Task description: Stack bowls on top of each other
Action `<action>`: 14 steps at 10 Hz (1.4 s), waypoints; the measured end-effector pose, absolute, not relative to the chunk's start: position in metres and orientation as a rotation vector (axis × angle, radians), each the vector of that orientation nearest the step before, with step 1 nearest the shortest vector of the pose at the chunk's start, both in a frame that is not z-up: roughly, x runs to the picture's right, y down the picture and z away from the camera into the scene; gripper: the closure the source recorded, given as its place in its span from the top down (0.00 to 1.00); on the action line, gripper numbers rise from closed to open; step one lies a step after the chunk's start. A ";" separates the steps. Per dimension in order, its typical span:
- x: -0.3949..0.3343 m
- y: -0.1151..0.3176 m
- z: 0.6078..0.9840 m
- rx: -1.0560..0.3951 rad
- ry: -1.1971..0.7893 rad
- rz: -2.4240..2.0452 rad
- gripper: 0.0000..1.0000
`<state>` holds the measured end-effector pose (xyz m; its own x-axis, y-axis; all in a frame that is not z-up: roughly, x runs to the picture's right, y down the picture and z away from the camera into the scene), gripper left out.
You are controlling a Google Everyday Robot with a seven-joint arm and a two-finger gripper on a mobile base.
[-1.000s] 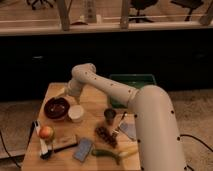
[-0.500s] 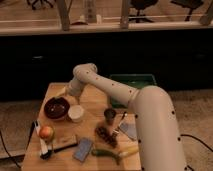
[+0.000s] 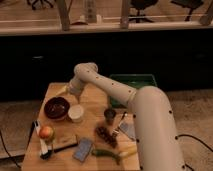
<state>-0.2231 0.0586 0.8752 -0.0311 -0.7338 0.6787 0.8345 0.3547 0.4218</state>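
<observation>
On the camera view I look down at a light wooden table (image 3: 92, 123). My robot's thick white arm (image 3: 114, 91) comes in from the near right, bends at an elbow over the far side of the table, and drops down towards the left.

The gripper (image 3: 69, 93) hangs at the end of the arm over the far left part of the table, just beyond the far right edge of the wide, round, shallow dark maroon-brown bowl (image 3: 56, 108). The gripper is wide open, and it has hold of nothing.

The dark maroon-brown bowl rests upright on the left side of the table. Its rim looks redder than its inside, and I cannot tell whether a second bowl sits in or under it.

Just to its right stands a small white round cup (image 3: 76, 113). Further right, near the arm, is a small dark metal cup (image 3: 110, 116).

Nearer to me than the bowl lies a red and yellow apple (image 3: 46, 132). Along the near edge are a flat blue packet (image 3: 83, 148) and a long green vegetable (image 3: 106, 153). A green plastic bin (image 3: 136, 80) sits at the far right, partly hidden behind the arm.
</observation>
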 end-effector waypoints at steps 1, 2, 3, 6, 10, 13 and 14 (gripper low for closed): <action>-0.223 0.058 0.877 -0.128 -0.991 -1.260 0.80; -0.223 0.056 0.880 -0.130 -0.995 -1.255 0.80; -0.223 0.054 0.883 -0.131 -0.998 -1.250 0.80; -0.223 0.052 0.889 -0.138 -1.005 -1.236 0.80; -0.224 0.053 0.889 -0.138 -1.006 -1.238 0.80; -0.224 0.053 0.889 -0.138 -1.007 -1.238 0.80; -0.224 0.053 0.889 -0.138 -1.007 -1.238 0.80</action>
<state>-0.2240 0.0531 0.8887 -0.0233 -0.7168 0.6969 0.8286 0.3763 0.4146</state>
